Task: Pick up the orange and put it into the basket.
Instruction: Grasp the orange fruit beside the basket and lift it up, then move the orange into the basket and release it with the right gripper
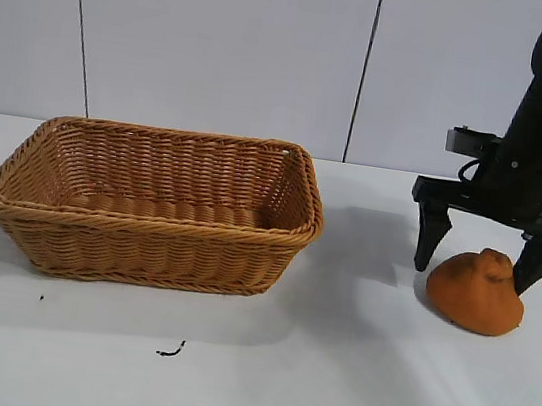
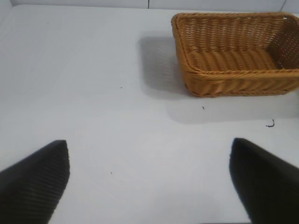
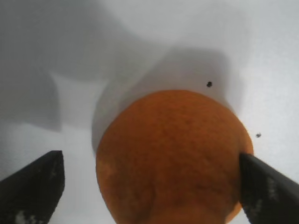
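— From outside, what's there?
— The right gripper (image 1: 486,255), fingers spread, straddles the dull-orange dome-shaped orange (image 1: 477,292) on the table; the tan woven wicker basket (image 1: 155,205) sits well apart.
— Wrist cameras?
— The left gripper (image 2: 149,179) gapes, basket (image 2: 236,53) far ahead. Right: orange (image 3: 173,156) between released fingers (image 3: 268,191).

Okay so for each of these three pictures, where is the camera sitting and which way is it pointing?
Exterior view: off the rig, level, facing the arms; shows the basket, the orange and the open right gripper straddling it.
Left wrist view: on the left arm, looking across the table past the open left gripper toward the basket.
Right wrist view: on the right arm, looking down at the orange between its fingers.
Shared: exterior and left wrist views both show the basket.
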Controlling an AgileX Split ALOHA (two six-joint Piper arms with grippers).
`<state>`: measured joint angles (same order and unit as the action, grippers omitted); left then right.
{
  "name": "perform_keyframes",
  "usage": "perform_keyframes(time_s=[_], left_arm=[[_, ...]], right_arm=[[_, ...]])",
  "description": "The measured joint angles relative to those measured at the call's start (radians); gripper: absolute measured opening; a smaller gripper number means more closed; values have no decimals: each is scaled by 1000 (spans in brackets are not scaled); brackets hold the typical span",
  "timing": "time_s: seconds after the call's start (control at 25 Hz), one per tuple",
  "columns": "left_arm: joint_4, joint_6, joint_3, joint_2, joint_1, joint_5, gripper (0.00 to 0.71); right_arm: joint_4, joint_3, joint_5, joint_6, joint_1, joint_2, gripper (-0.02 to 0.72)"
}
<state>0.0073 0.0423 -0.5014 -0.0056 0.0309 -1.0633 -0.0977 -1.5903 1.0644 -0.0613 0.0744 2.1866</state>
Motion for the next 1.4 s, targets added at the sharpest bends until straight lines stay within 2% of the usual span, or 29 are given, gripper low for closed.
perform_keyframes(time_s=[0.28, 0.48, 0.6, 0.84, 1.04, 1.24, 1.4], left_arm=[[0, 0, 0, 0, 0, 0, 666], [0, 0, 0, 0, 0, 0, 666], [0, 0, 0, 0, 0, 0, 666], [0, 0, 0, 0, 0, 0, 666], [0, 0, 0, 0, 0, 0, 666], [0, 0, 0, 0, 0, 0, 666], [0, 0, 0, 0, 0, 0, 666]], right_arm=[[-5, -235, 132, 12, 0, -55, 11], [-12, -381, 140, -5, 4, -85, 11], [-12, -463, 148, -13, 44, -90, 11], [-12, -476, 156, -22, 178, -90, 11], [-14, -476, 116, -43, 310, -86, 11], [-20, -479, 39, -83, 442, -18, 11], [-20, -479, -33, -91, 502, 75, 11]])
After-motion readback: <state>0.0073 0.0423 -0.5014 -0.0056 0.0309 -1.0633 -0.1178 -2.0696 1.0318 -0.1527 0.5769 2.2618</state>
